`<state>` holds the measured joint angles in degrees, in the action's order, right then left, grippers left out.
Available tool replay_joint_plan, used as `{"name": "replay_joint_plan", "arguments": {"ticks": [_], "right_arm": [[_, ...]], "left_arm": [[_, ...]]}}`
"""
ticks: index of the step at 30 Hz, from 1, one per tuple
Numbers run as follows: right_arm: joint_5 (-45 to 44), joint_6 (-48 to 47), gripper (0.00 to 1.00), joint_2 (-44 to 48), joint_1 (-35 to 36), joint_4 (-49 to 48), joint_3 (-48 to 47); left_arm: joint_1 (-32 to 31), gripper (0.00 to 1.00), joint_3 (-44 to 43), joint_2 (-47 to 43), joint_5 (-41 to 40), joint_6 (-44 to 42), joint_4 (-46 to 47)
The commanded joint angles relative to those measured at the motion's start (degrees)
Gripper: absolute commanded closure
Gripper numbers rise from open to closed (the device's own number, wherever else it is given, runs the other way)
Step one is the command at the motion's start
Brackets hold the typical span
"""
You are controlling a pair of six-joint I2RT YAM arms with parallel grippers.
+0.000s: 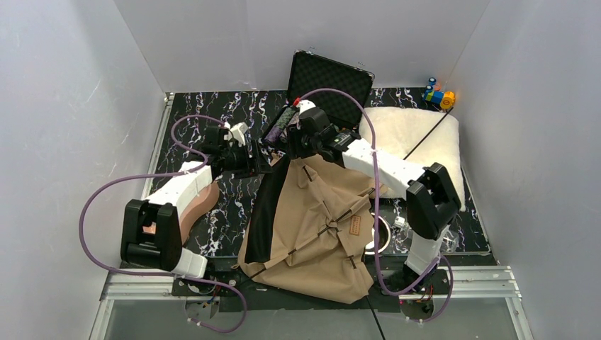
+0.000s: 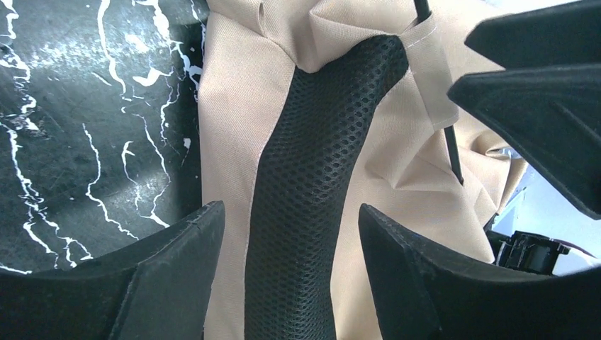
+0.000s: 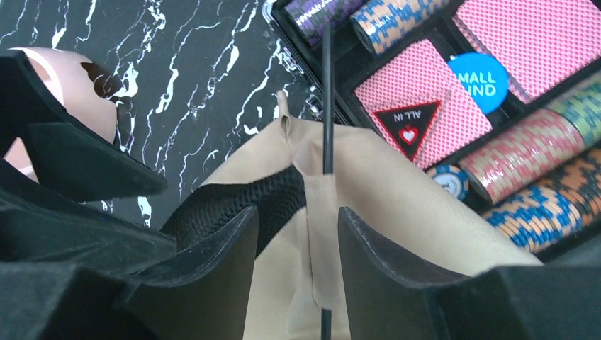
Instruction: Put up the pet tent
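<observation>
Canvas of the pet tent (image 1: 312,234) is sagging, so we are straddling it unclenched — left gripper (image 2: 290,209) astride its mesh strip (image 2: 319,142), right gripper (image 3: 298,212) astride its pole sleeve (image 3: 317,212).

The black marbled tabletop (image 1: 195,103) carries the crumpled pet tent (image 1: 319,234) at its near edge, a white cushion (image 1: 407,131) in its far right corner, and an open case (image 1: 329,78) at its far edge.

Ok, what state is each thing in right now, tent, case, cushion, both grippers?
pet tent: collapsed, crumpled flat.
poker chip case: open, lid upright.
left gripper: open, straddling the black mesh strip.
right gripper: open, astride the pole sleeve.
white cushion: lying flat, black pole across it.
</observation>
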<state>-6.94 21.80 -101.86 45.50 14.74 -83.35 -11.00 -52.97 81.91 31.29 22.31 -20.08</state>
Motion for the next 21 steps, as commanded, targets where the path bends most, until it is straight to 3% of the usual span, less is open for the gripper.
{"name": "replay_joint_plan", "arguments": {"ticks": [1, 9, 15, 18, 21], "right_arm": [[4.26, -3.21, 0.48, -3.54, -0.89, -3.56, -5.7], [4.3, -6.38, 0.52, -9.69, -2.32, -3.13, -11.13], [6.39, -6.95, 0.87, -9.63, -2.34, -4.55, -9.67], [6.41, -6.87, 0.97, -8.32, -2.35, -5.37, -7.37], [6.41, -6.46, 0.99, -6.24, -2.34, -6.63, -4.24]], "left_arm": [[-0.96, 0.34, -2.37, 1.22, 1.62, 0.52, 0.3], [-1.59, 0.46, -2.78, 2.4, 2.67, 0.72, 0.28], [-2.45, 0.52, -2.74, 2.34, 3.96, 0.55, 0.23], [-2.98, 0.59, -2.52, 2.12, 4.13, 0.38, 0.3], [-3.51, 0.61, -2.51, 2.24, 4.11, 0.3, 0.13]]}}
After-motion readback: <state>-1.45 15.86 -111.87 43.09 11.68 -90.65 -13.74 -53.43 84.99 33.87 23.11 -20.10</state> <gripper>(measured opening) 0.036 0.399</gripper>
